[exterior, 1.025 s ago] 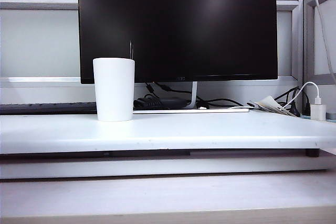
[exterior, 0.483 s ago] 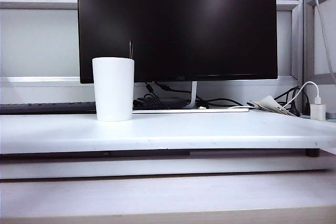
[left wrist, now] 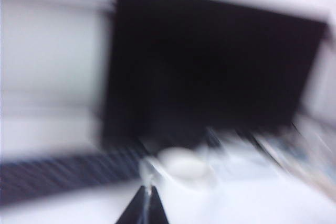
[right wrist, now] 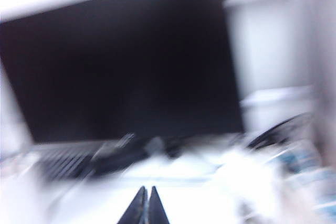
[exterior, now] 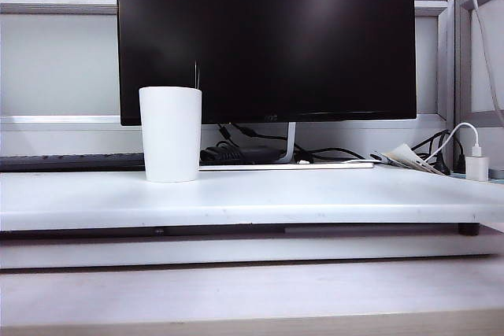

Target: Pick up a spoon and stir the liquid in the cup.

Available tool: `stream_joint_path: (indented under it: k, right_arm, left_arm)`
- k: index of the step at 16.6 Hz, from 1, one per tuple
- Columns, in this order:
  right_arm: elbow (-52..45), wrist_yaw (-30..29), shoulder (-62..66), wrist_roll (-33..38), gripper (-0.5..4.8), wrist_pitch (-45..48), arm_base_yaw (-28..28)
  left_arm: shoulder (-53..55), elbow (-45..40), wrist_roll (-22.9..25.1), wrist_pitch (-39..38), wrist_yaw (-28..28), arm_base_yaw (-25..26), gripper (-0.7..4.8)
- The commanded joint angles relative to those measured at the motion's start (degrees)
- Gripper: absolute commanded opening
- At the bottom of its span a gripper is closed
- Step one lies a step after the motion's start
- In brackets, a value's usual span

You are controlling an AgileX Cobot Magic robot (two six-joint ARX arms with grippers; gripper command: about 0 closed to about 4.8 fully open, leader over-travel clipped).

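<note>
Facing monitor (exterior: 268,37): left claw (left wrist: 145,205), right claw (right wrist: 146,206)

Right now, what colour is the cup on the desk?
Plain white cup, with no pattern; the exterior view shows it best.

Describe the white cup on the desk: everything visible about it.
The cup is a tall, plain white mug, ceramic by its look, tapering slightly toward its base. It stands upright on the white desk, left of centre in the exterior view, in front of the dark monitor. No handle shows from this side. A thin metallic spoon handle pokes up past its rim near the right edge. Its contents are hidden. Neither gripper touches it; the left wrist view shows it only as a blur.
</note>
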Motion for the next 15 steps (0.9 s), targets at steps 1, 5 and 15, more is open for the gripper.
stream_joint_path:
  k: [1,5,15]
  right_arm:
    - [8.4,-10.8,14.8,0.0,-0.01,0.5,0.1]
    - [24.9,-22.3,39.5,-2.0,-0.01,0.2,5.4]
    - [49.1,-23.5,74.2,-8.0,3.01,0.2,23.9]
  left_arm:
    - [17.0,8.9,0.2,-2.4,8.0,-0.2,-0.05]
    - [35.6,25.3,8.8,-17.3,9.8,-1.9,-0.05]
    - [47.4,27.9,12.3,-17.2,17.0,-6.3,-0.05]
